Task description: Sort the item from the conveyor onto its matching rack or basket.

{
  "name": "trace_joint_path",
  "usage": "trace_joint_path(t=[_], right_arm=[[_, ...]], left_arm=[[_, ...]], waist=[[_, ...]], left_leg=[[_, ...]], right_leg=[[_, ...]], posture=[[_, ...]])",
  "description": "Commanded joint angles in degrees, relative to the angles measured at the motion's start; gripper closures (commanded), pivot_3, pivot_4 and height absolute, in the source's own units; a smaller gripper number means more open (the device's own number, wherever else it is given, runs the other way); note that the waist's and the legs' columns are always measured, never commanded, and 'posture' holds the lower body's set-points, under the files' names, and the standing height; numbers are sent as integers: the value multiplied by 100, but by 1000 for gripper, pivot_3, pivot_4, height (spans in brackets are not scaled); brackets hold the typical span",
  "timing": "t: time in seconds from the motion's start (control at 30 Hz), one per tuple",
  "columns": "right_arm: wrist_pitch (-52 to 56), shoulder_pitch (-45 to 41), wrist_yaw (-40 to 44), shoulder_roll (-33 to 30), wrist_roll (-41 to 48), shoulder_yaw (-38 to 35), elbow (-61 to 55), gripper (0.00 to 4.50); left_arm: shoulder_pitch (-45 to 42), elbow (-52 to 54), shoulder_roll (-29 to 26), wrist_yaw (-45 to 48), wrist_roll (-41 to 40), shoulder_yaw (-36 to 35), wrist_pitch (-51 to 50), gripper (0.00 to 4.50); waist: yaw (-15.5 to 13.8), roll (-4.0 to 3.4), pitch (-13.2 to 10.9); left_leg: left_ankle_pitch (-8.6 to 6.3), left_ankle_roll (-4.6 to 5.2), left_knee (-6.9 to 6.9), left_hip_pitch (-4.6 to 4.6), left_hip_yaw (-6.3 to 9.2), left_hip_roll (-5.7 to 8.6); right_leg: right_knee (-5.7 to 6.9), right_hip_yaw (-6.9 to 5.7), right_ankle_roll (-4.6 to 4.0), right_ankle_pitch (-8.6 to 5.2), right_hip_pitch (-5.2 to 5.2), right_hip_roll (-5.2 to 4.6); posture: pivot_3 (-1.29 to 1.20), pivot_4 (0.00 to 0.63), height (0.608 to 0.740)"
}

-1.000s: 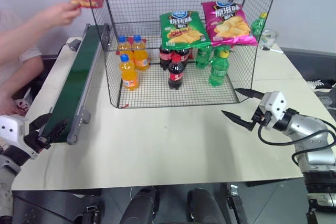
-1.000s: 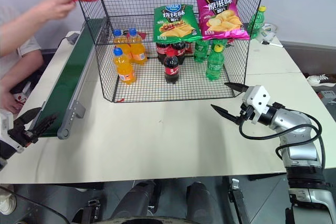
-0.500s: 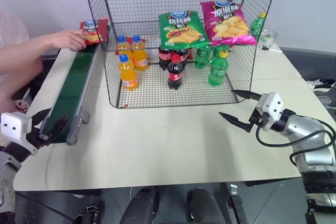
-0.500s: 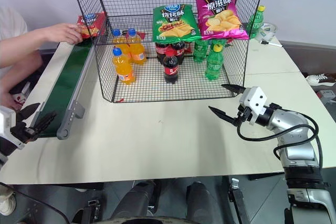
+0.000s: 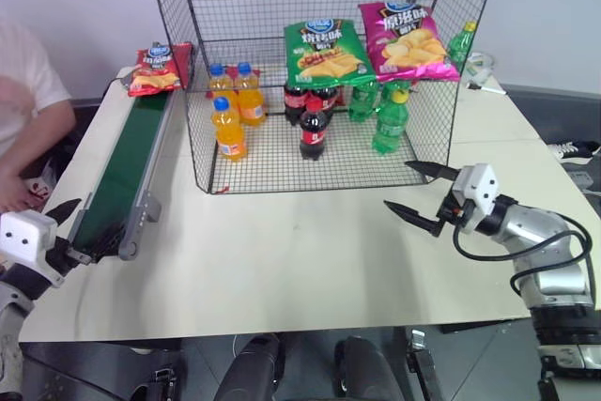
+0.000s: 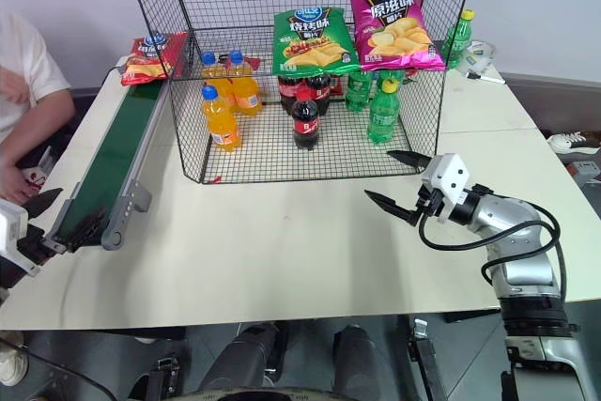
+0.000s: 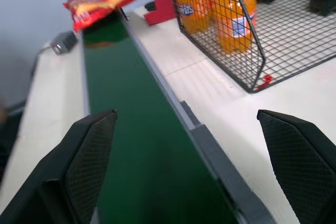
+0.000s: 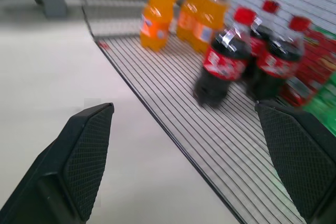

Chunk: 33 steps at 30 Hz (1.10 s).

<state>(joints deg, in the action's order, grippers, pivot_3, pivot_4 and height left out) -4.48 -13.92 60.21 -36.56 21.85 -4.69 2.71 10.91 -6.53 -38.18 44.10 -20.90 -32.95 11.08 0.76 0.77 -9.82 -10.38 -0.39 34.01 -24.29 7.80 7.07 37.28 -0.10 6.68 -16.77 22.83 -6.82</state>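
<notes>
A person's arm [image 5: 28, 110] is seen at the far left edge, off the tabletop [image 5: 310, 260]. Low at the near left, the left claw [image 5: 70, 232] is held level at the near end of the conveyor [image 5: 117, 171], its fingers spread wide with nothing between them. The belt is bare along its whole length up to the far end, where the red crisp bag [image 5: 155, 68] is lying, partly over the belt's end and just beside the left wall of the wire rack [image 5: 319, 63]. Inside the rack, on the bottom grid, three orange bottles [image 5: 230, 129] are counted at the left, three cola bottles [image 5: 315, 129] in the middle and green bottles [image 5: 390, 124] at the right, their number hard to tell. One green crisp bag [image 5: 324, 49] and one magenta crisp bag [image 5: 408, 39] are leaning above them. A broad bare stretch of tabletop is left open in front of the rack. At the right, the right claw [image 5: 423, 199] is held level near the rack's near right corner, fingers spread and empty, pointing left.
</notes>
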Motion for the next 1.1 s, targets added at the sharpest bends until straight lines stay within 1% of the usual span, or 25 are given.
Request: trace_joint_path(t=[0.03, 0.07, 0.13, 0.2, 0.3, 0.47, 0.6, 0.67, 0.73, 0.87, 0.9, 1.03, 1.1], right_arm=[[350, 24, 135, 145, 289, 227, -511, 0], [431, 25, 172, 165, 311, 291, -577, 0], [629, 45, 339, 195, 477, 393, -743, 0], [868, 26, 661, 224, 647, 663, -905, 0], [939, -4, 1049, 204, 583, 1014, -929, 0], [1001, -185, 1066, 361, 537, 1110, -752, 0], [998, -303, 1028, 474, 477, 1095, -612, 0], [978, -360, 1013, 521, 445, 1091, -537, 0], [949, -403, 996, 564, 416, 1092, -493, 0], [928, -476, 997, 628, 377, 1096, -429, 0], [913, -487, 987, 652, 365, 1096, -416, 0], [790, -520, 909, 760, 321, 1063, -370, 0], [759, -535, 877, 807, 330, 1050, -380, 0]], left_arm=[[154, -225, 8, -219, 489, -235, 1059, 20], [176, -325, -9, -327, 652, -226, 1291, 20], [200, -480, -13, -361, 666, -215, 1555, 20], [304, -710, -90, -523, 921, -264, 1982, 20], [449, -973, -208, -786, 1297, -228, 2284, 20], [710, -1072, -310, -1129, 1668, -263, 2884, 20], [909, -1172, -444, -1891, 2524, -497, 3404, 20], [1026, -1201, -550, -2231, 3063, -537, 3708, 20], [1139, -1231, -621, -2507, 3425, -512, 3919, 20], [1314, -1225, -690, -2994, 3867, -523, 4122, 20], [1357, -1225, -736, -3229, 4195, -562, 4136, 20], [1471, -1257, -915, -3934, 5072, -484, 4005, 20], [1456, -1335, -932, -4127, 5139, -392, 3906, 20]], waist=[[-8, 0, 0], [-13, 0, 0], [-19, 0, 0], [-26, 0, 0], [-18, 1, 1], [-18, 1, 1], [-18, 2, 1], [-25, 4, 2], [-22, 3, 1], [-18, 3, 2], [-16, 2, 1], [-16, 3, 1], [-16, 2, 1]], left_leg=[[0, 0, -2, -1, 0, 0], [0, 0, -2, -1, 0, 0], [-6, -8, -1, -3, 0, 0], [-7, -9, -1, -5, 0, 1], [-8, -8, -1, -4, 0, 0], [-8, -9, -1, -6, 0, 1], [-9, -9, -3, -6, 0, -1], [-9, -9, -5, -7, 0, 0], [-9, -9, -5, -7, -1, 1], [-9, -9, -5, -7, -1, 0], [-9, -10, -5, -7, 0, 0], [-9, -9, -7, -6, 0, 0], [-9, -9, -7, -6, 0, 0]], right_leg=[[-2, 0, 0, 0, 0, 0], [-4, 0, 0, 0, 0, -1], [-6, 0, -1, 1, 0, -1], [-6, -1, -2, 1, 1, -1], [-7, -1, -2, 1, 2, -1], [-8, -2, -1, 2, 24, -1], [-6, -2, -2, 3, 29, 0], [-7, -3, -1, 3, 30, 0], [-8, -3, 0, 3, 30, -1], [-6, -4, 0, 3, 31, 2], [-5, -4, 0, 3, 31, 2], [-5, -5, 2, 4, 33, 2], [-4, -6, 8, 7, 33, 3]], posture=[[0, 150, 740], [0, 150, 740], [0, 150, 740], [0, 150, 740], [0, 150, 740], [0, 150, 740], [0, 150, 740], [0, 150, 740], [0, 150, 740], [0, 150, 740], [0, 150, 740], [0, 150, 740], [0, 150, 740]])
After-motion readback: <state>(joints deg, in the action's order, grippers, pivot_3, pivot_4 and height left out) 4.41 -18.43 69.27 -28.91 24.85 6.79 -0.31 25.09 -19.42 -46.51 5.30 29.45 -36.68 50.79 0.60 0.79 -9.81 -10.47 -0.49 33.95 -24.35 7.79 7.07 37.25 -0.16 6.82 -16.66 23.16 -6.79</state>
